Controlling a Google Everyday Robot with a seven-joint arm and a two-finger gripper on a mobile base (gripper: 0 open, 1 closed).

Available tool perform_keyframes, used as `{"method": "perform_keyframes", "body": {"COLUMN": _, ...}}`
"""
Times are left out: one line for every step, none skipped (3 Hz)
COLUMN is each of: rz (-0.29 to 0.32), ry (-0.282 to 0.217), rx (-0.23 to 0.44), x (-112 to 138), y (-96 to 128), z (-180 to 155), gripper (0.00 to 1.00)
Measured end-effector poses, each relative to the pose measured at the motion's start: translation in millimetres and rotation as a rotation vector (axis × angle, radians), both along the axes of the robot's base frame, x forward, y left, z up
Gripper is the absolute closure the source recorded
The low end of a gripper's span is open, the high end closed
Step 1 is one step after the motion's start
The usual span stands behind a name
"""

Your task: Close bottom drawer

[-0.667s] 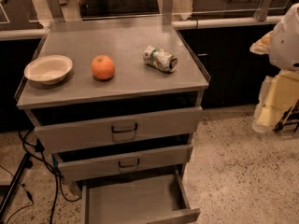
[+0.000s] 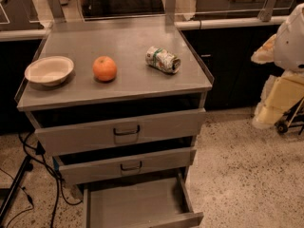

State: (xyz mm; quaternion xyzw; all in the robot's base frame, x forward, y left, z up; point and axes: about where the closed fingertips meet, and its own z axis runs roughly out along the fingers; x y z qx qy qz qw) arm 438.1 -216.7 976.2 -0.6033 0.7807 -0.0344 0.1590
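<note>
The bottom drawer (image 2: 135,204) is the lowest of three in a grey metal cabinet. It is pulled far out, so its wide flat tray shows bare, and its low front panel (image 2: 161,221) lies at the bottom edge of the view. Its handle is cut off from view. The middle drawer (image 2: 128,166) and the top drawer (image 2: 124,133) each stand slightly out. My white rounded gripper shows at the right edge, well above and to the right of the drawer.
On the cabinet top (image 2: 128,87) sit a white bowl (image 2: 49,70), an orange (image 2: 104,68) and a can lying on its side (image 2: 163,60). Black cables (image 2: 33,175) lie on the floor to the left. A dark wheeled frame (image 2: 281,103) stands to the right. Speckled floor (image 2: 247,175) lies right of the drawers.
</note>
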Motion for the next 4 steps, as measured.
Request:
{"method": "perform_keyframes", "body": {"rz": 0.000, "ry": 0.000, "rx": 0.000, "x": 0, "y": 0, "z": 0, "gripper": 0.42}}
{"method": "perform_keyframes", "body": {"rz": 0.000, "ry": 0.000, "rx": 0.000, "x": 0, "y": 0, "z": 0, "gripper": 0.66}}
{"method": "perform_keyframes", "body": {"rz": 0.001, "ry": -0.001, "rx": -0.001, "x": -1, "y": 0, "z": -2, "gripper": 0.97}}
{"method": "perform_keyframes", "body": {"rz": 0.009, "ry": -0.008, "rx": -0.011, "x": -5, "y": 1, "z": -14, "gripper": 1.00}}
